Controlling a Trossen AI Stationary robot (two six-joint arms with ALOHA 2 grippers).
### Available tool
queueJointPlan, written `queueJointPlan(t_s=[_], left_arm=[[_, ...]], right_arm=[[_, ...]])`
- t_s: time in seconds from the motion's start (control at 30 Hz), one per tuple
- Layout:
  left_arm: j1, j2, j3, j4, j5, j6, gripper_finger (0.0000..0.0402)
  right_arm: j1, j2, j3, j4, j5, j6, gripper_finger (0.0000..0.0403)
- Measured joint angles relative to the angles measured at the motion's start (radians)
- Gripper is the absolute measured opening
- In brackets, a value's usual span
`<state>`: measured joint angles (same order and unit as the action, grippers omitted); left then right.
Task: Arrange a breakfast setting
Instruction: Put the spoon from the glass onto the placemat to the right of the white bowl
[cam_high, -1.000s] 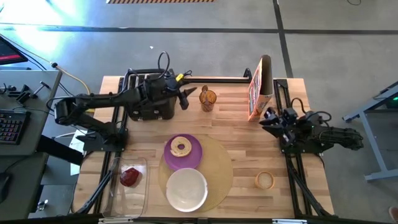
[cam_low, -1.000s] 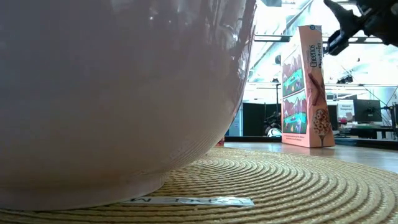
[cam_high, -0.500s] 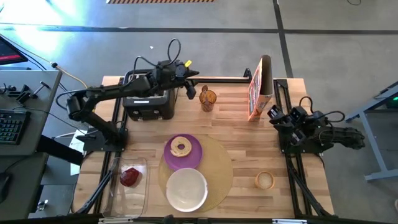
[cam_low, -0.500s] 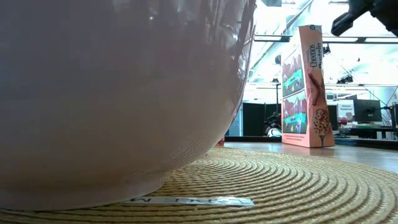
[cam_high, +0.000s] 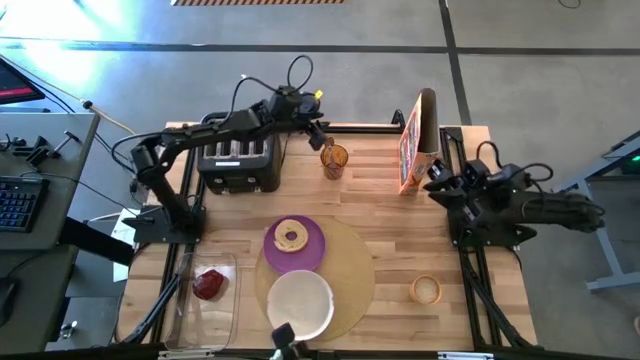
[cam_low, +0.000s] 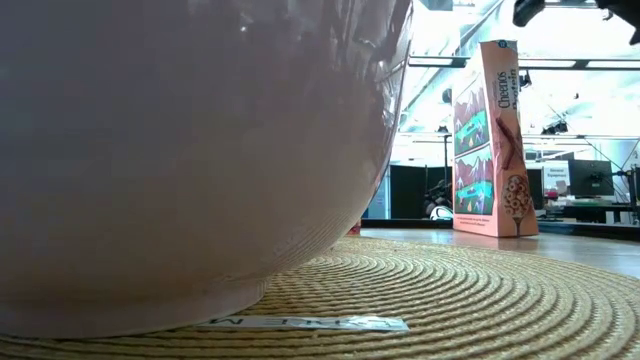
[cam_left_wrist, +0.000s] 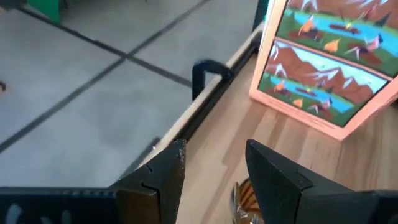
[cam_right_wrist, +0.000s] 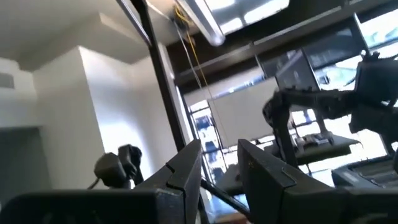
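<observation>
Approach at a slant suits the left gripper, its fingers parted and empty beside the cup that appears to hold the metal spoon, near the table's rear edge; right gripper waits, slightly open and empty.

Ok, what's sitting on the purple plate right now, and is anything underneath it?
A toasted bagel ring lies on the small purple plate, nothing else. The plate overlaps the edge of the round tan placemat, partly on the wooden table. Whatever is directly beneath the plate is covered.
</observation>
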<state>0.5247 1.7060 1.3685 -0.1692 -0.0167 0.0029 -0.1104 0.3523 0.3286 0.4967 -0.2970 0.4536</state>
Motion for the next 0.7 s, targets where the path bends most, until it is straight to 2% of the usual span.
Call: queueJointPlan(t_s=[0.3,0.7], left_arm=[[0.001,0.092,0.082,-0.119,0.040,0.001,0.0156],[0.000,0.143,0.083,-0.152,0.048,0.002,0.0156]], right_arm=[[0.000,0.138,0.094,-0.053,-0.044,-0.017,0.0099],[0.028,0.172,0.103,-0.052,-0.055,-0.009,0.0099]])
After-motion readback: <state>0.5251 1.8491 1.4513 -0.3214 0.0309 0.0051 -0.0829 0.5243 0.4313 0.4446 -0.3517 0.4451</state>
